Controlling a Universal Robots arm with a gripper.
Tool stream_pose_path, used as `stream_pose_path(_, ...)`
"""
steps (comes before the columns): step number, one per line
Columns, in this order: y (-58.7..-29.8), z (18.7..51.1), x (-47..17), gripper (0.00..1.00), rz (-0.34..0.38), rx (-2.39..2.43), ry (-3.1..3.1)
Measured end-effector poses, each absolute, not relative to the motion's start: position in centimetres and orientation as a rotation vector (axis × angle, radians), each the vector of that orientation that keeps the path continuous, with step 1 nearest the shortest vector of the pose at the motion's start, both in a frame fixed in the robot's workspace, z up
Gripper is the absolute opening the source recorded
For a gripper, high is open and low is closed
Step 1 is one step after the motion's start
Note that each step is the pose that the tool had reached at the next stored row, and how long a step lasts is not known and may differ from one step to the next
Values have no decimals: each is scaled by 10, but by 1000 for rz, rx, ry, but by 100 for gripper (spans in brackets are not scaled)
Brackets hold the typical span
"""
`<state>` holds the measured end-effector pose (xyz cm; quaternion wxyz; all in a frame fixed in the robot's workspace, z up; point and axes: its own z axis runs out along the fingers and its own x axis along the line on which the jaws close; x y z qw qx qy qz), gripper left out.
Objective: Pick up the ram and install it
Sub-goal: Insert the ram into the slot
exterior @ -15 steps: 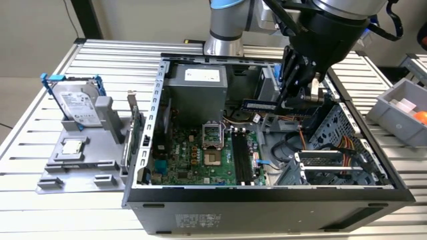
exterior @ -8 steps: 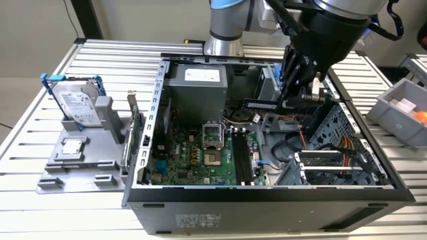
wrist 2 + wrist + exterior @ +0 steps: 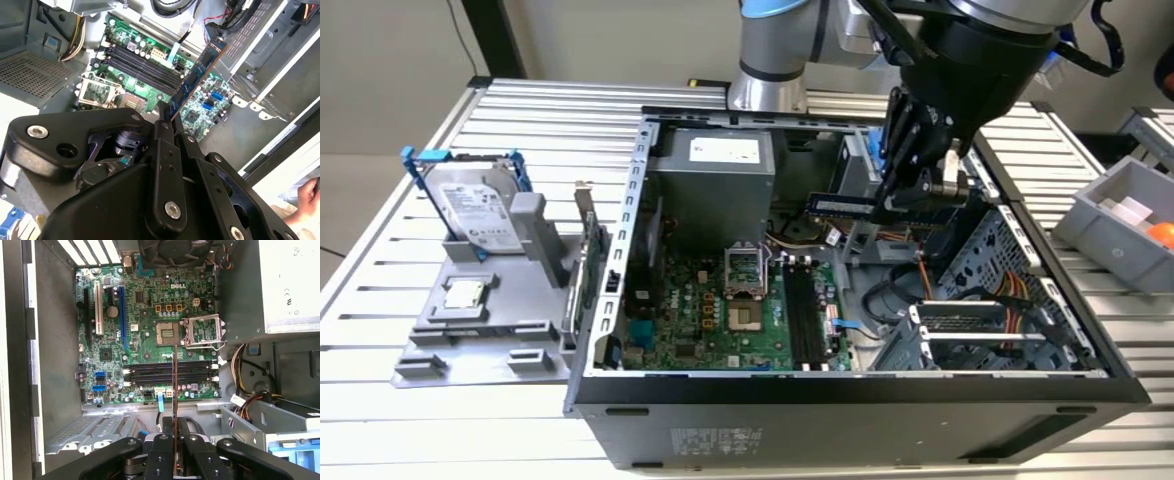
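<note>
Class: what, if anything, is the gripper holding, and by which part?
The gripper pinches the ram near its middle; the rest sticks out above the motherboard.

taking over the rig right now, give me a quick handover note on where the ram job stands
Claw: shut on the ram, gripping it near its middle, with the rest sticking out.
Ram: in the air above the open case, clear of the motherboard.
Done: the ram is picked up.
Left: it is not yet seated; the memory slots look empty.
</note>
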<state>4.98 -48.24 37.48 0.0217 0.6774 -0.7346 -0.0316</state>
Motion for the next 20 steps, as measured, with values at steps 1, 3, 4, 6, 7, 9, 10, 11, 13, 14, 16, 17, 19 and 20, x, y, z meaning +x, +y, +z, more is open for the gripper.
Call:
stream_pose_path(1,-482,375,50,0,-98,2099,-2277)
stream_pose_path(3,-482,376,50,0,-98,2099,-2277)
stream_pose_path(4,-482,376,50,0,-98,2099,-2276)
stream_pose_path(6,-482,376,50,0,-98,2099,-2276)
stream_pose_path(7,-482,376,50,0,-98,2099,-2277)
stream_pose_path(9,-482,376,50,0,-98,2099,-2277)
stream_pose_path(10,-482,376,50,0,-98,2099,-2276)
stream_pose_path(11,-482,376,50,0,-98,2099,-2277)
stream_pose_path(13,-482,376,50,0,-98,2097,-2278)
stream_pose_path(14,-482,376,50,0,-98,2095,-2281)
stream_pose_path(16,-482,376,50,0,-98,2088,-2287)
stream_pose_path(17,-482,376,50,0,-98,2084,-2291)
stream_pose_path(19,-482,376,50,0,-98,2075,-2299)
stream_pose_path(20,-482,376,50,0,-99,2071,-2303)
